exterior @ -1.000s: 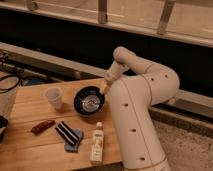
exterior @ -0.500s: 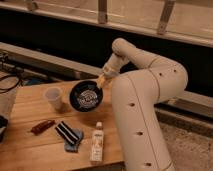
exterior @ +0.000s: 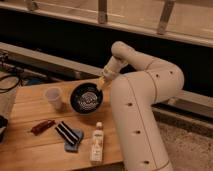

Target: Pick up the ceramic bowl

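The ceramic bowl (exterior: pixel 86 98) is glossy black with pale rings inside. It is tilted with its inside facing the camera, over the back middle of the wooden table (exterior: pixel 30 150). My gripper (exterior: pixel 102 83) reaches down from the white arm (exterior: pixel 140 100) and is shut on the bowl's right rim. The fingertips are partly hidden behind the rim. I cannot tell whether the bowl's lower edge still touches the table.
A small white cup (exterior: pixel 54 96) stands just left of the bowl. A red-brown snack bar (exterior: pixel 41 126), a blue packet with black stripes (exterior: pixel 69 135) and a white bottle lying flat (exterior: pixel 96 145) sit nearer the front. Cables (exterior: pixel 10 82) lie far left.
The bowl was already tilted up toward the camera and has been raised a little further at its right rim by my gripper. The other things have not moved.
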Available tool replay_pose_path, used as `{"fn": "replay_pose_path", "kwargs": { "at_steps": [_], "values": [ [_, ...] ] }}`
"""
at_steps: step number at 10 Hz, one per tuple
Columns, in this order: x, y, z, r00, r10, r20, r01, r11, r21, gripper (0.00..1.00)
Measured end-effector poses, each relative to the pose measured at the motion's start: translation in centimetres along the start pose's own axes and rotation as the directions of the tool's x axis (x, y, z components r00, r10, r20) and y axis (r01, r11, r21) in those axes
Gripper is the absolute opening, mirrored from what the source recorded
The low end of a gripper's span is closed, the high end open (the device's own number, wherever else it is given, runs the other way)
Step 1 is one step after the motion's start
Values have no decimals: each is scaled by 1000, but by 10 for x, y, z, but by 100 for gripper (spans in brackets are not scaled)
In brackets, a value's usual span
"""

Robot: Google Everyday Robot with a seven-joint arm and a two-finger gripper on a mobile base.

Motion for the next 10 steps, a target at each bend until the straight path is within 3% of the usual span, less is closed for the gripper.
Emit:
{"fn": "replay_pose_path", "kwargs": {
  "at_steps": [2, 5, 10],
  "values": [
    [-1, 5, -7, 1000, -1, -5, 1, 1000, -3, 2],
    [-3, -2, -1, 1000, -14, -7, 14, 1000, -1, 2],
    [-6, 8, -6, 999, -28, -19, 28, 1000, 2, 2]
  ]
}}
